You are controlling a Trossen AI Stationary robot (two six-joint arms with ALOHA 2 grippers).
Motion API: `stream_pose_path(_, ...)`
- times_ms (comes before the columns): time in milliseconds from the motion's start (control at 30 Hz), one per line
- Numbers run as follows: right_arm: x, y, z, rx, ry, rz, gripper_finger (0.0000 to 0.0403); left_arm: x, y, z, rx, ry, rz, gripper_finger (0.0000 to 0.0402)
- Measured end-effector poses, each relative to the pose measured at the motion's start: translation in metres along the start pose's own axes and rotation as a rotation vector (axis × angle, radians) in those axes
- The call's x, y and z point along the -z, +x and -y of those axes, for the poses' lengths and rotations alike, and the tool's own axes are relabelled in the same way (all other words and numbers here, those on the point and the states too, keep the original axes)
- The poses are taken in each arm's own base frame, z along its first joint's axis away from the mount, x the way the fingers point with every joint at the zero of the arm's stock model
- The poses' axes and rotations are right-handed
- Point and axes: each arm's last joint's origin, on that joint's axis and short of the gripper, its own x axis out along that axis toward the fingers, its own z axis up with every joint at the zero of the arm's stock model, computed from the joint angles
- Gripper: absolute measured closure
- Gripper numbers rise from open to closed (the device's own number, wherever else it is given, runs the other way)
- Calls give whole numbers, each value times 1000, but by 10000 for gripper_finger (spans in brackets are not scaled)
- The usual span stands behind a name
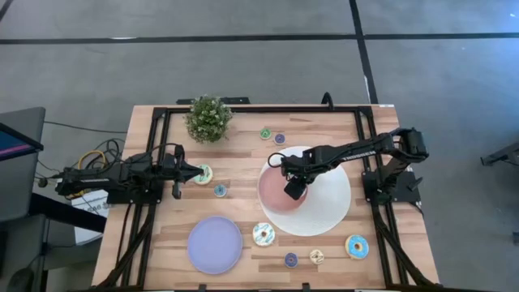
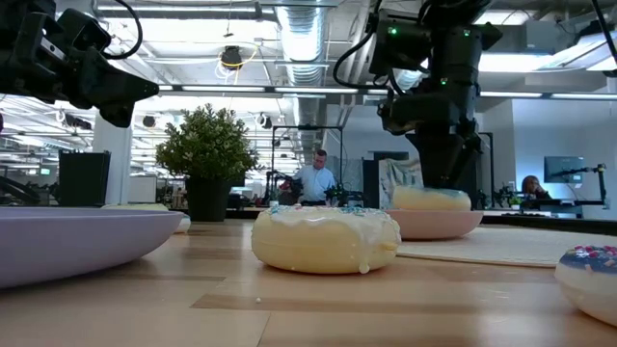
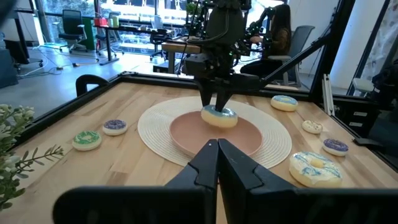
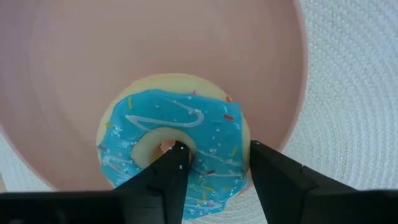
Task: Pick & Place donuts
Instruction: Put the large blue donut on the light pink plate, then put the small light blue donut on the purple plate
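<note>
Right gripper (image 4: 213, 163) down over the pink plate (image 4: 56, 56), fingers (image 4: 163, 174) parted only enough to pinch one side of the blue-iced donut (image 4: 177, 140), which rests near the plate's rim. White mat (image 1: 331, 209) under the plate. Left gripper (image 3: 218, 163) pressed closed, empty, hanging above bare wood beside a small donut (image 1: 203, 173). Lavender plate (image 1: 215, 244) well apart, near the front edge.
</note>
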Motion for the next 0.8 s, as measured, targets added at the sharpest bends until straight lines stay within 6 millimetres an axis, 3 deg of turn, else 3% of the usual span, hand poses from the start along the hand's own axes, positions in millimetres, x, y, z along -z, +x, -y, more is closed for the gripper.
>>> stream_pose_path(400, 0, -2, 2, -8, -2, -9, 238, 0, 0, 0, 0, 0, 0, 401)
stream_pose_path(633, 1, -41, 17, -123, -60, 54, 235, 0, 0, 0, 0, 0, 0, 401)
stream_pose_path(800, 13, -76, 28, -171, -164, 170, 239, 0, 0, 0, 0, 0, 0, 402)
